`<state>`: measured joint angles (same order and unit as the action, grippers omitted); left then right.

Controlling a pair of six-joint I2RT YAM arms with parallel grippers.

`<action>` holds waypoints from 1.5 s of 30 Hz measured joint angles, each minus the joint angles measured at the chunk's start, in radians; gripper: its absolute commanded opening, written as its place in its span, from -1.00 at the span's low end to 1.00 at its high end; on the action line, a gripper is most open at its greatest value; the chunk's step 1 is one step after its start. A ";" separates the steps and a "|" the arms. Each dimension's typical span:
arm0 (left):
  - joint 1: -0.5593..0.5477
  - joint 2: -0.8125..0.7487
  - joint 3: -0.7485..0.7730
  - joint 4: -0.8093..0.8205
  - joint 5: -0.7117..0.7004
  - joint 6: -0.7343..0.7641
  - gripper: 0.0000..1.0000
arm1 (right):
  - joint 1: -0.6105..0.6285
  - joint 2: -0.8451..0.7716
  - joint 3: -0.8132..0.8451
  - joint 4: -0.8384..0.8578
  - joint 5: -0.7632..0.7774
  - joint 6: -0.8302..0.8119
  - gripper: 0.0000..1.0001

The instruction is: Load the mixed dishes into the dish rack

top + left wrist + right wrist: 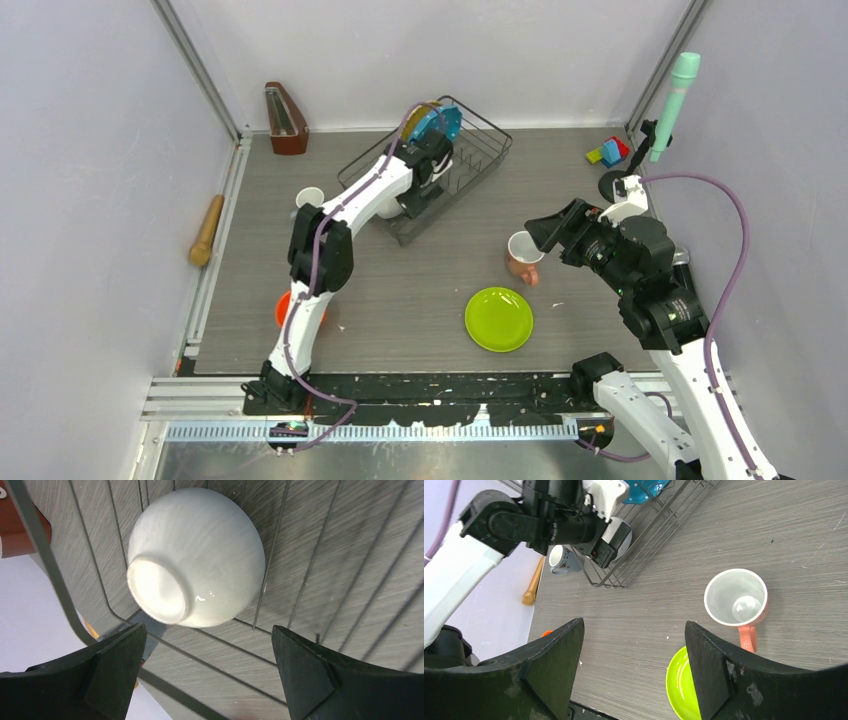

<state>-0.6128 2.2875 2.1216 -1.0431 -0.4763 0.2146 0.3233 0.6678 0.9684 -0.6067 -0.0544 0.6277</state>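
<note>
The dish rack (470, 160) stands at the back centre, with a teal-blue plate (441, 124) and a yellow woven plate (414, 110) upright in it. My left gripper (207, 645) hangs open inside the dish rack (310, 570), just above the white bowl (195, 555). The bowl lies base up on the wires, free of both fingers. My right gripper (634, 625) is open and empty over the table, just to the right of the salmon-pink mug (736, 597) and behind the lime green plate (679, 685). A grey-blue mug (310, 197) stands left of the rack. The orange bowl (284, 309) is half hidden behind the left arm.
A wooden metronome (285, 120) stands at the back left. A wooden rolling pin (207, 230) lies along the left rail. Toy blocks (610, 152) and a tall mint-green cylinder (676, 100) sit at the back right. Walls close in three sides.
</note>
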 measured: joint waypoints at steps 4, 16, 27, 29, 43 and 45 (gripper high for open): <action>0.006 -0.077 -0.008 0.014 0.062 -0.043 0.99 | 0.000 0.000 0.000 0.000 0.000 0.001 0.59; 0.226 -0.578 -0.304 0.180 0.274 -0.370 0.38 | 0.000 0.000 -0.002 0.001 0.000 0.002 0.59; 0.351 -1.017 -0.676 -0.024 0.187 -0.841 0.43 | 0.000 0.022 -0.003 0.007 -0.044 0.004 0.59; 0.351 -1.052 -0.710 -0.094 0.180 -0.895 0.44 | 0.000 0.035 -0.005 0.008 -0.055 0.005 0.59; 0.352 -1.271 -1.249 -0.113 0.326 -1.187 0.22 | 0.000 0.050 -0.059 0.035 -0.105 0.037 0.59; 0.352 -1.254 -1.298 -0.055 0.347 -1.213 0.21 | 0.000 0.049 -0.059 0.036 -0.108 0.037 0.59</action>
<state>-0.2604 1.0332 0.8238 -1.0985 -0.1295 -0.9989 0.3237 0.7170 0.9096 -0.5709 -0.1627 0.6647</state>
